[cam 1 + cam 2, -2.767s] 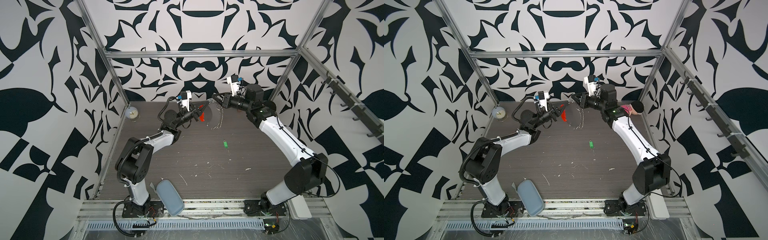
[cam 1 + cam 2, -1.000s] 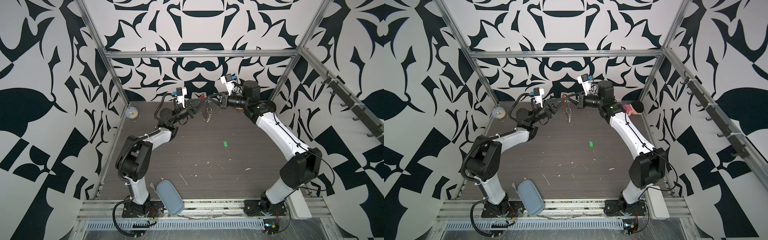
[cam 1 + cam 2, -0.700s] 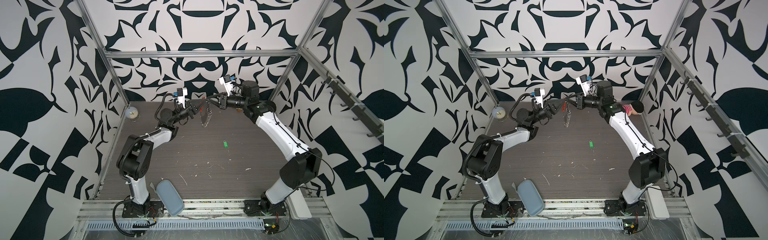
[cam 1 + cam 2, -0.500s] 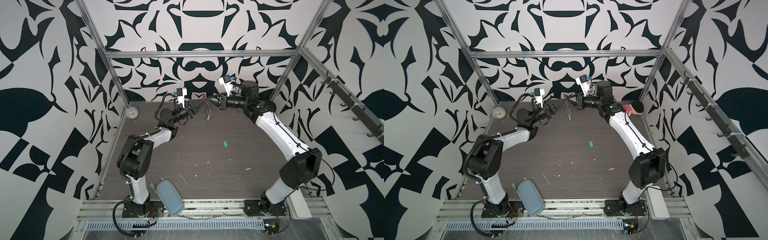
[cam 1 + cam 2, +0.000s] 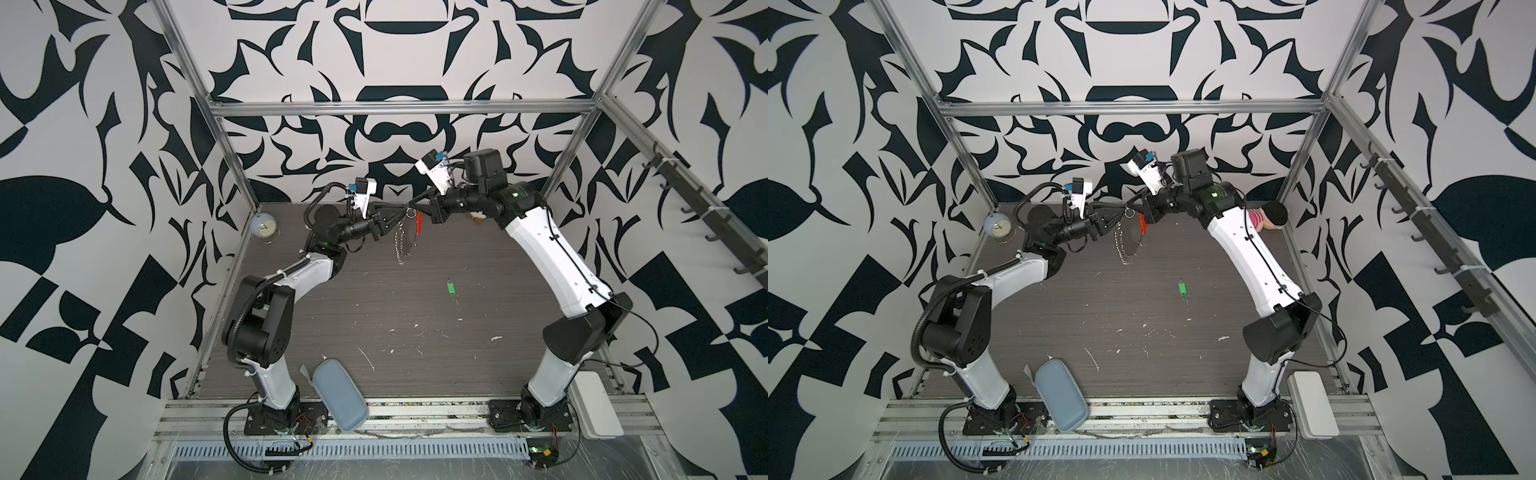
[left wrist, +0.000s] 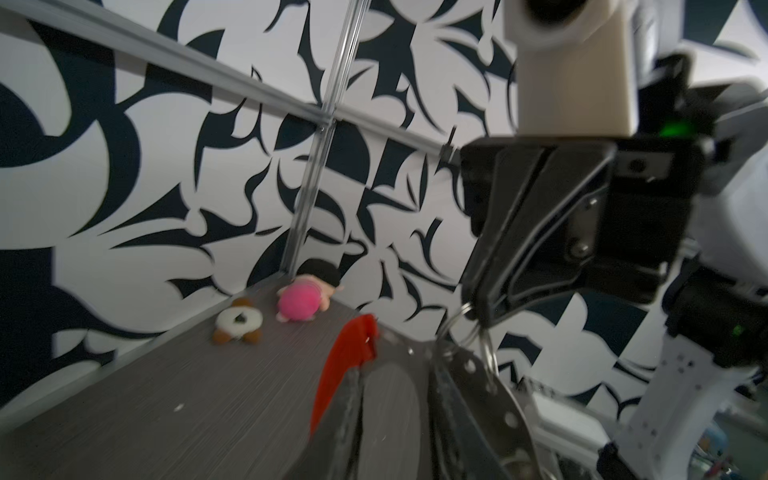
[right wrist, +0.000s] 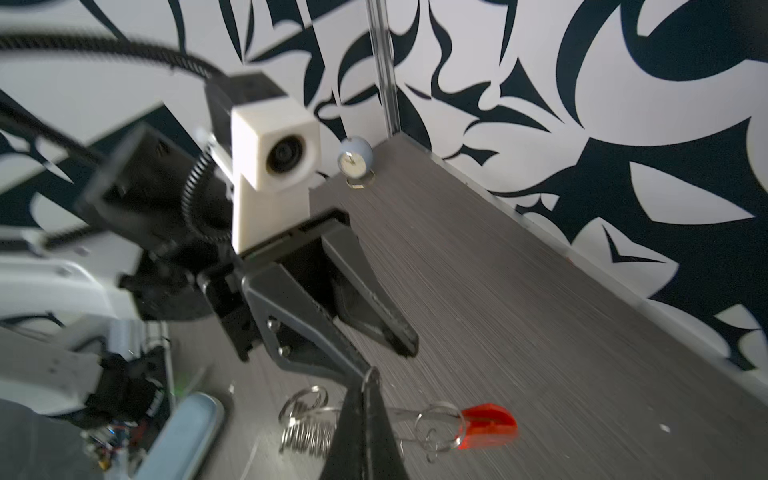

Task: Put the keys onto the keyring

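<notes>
**Keyring** (image 5: 404, 239): hangs in the air above the 12 o'clock edge of the worktop (image 5: 365, 320), seen in both top views. The loop is upright, the small silver rings dangle toward 6 o'clock, and the red bar (image 5: 419, 222) is on its 3 o'clock side.

**Right pincer** (image 5: 417, 206): pressed together, pinching the keyring at its upper end. In the left wrist view its fingertips (image 6: 482, 291) meet on a small silver ring there.

**Left pincer** (image 5: 401, 209): spread. The right wrist view shows its fingers (image 7: 316, 332) clearly apart with nothing between them. Its tips sit just beside the right pincer's tips, at 9 o'clock of them. Whether they touch the keyring cannot be told.

**Keys** (image 5: 450, 287): a green tag with a small silver key, lying flat on the worktop just off centre toward 3 o'clock. They are at about 5 o'clock from the keyring and well apart from it and from both pincers.

**Alarm clock** (image 5: 264, 226): pale blue, upright, in the 10 o'clock corner.

**Grey-blue case** (image 5: 340, 395): at the 7 o'clock edge, overhanging the front rail.

**Pink plush toy** (image 5: 1258, 220): in the 1 o'clock corner, behind the right arm. A brown-and-white plush (image 6: 239, 322) lies just beside it.
</notes>
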Tool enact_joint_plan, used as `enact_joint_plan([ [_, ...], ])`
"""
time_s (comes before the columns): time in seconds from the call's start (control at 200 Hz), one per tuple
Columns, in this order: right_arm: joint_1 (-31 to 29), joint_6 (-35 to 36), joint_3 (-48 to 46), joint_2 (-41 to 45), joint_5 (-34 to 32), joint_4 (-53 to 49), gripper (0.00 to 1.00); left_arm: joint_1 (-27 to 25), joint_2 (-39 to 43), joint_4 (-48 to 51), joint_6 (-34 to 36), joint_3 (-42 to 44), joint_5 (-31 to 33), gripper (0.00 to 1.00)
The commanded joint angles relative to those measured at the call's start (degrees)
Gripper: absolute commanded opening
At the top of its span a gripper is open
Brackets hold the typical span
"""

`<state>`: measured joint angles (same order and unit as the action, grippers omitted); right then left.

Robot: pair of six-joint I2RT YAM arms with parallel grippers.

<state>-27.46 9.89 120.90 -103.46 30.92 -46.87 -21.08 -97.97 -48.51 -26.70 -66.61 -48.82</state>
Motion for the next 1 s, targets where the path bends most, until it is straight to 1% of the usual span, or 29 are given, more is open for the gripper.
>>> enact_joint_plan([
  [0.0,-0.9,10.0,4.6,-1.4,-7.5,-11.0,0.00,0.4,5.3,32.2,25.1,-4.2,-4.9,0.31],
  [0.04,-1.0,10.5,4.5,-1.6,-7.6,-10.7,0.00,0.5,5.5,38.5,30.6,-6.1,-5.2,0.31],
  [0.11,-1.2,11.0,4.1,-1.5,-6.7,-9.9,0.00,0.8,5.1,45.8,35.9,-9.2,-6.8,0.31],
  [0.2,-1.4,11.1,3.7,-1.2,-5.1,-8.8,0.00,1.4,3.4,51.9,39.1,-12.9,-9.6,0.31],
  [0.31,-1.6,10.9,3.6,-1.1,-3.4,-8.1,0.00,1.7,1.5,56.6,40.6,-16.6,-12.7,0.30],
  [0.41,-1.7,10.6,3.4,-1.1,-2.4,-7.7,0.00,1.7,0.8,57.4,40.7,-18.1,-14.6,0.31],
  [0.56,-1.9,10.0,3.5,-1.0,-0.7,-7.5,0.00,1.7,0.3,57.8,40.8,-19.4,-14.9,0.33],
  [0.82,-2.1,9.0,2.7,-0.1,3.4,-6.6,0.00,2.1,-0.3,57.9,41.1,-20.4,-15.5,0.33],
  [0.995,-2.1,8.9,2.2,-0.1,3.8,-6.6,0.00,3.4,0.0,56.9,40.7,-20.1,-15.8,0.31],
])
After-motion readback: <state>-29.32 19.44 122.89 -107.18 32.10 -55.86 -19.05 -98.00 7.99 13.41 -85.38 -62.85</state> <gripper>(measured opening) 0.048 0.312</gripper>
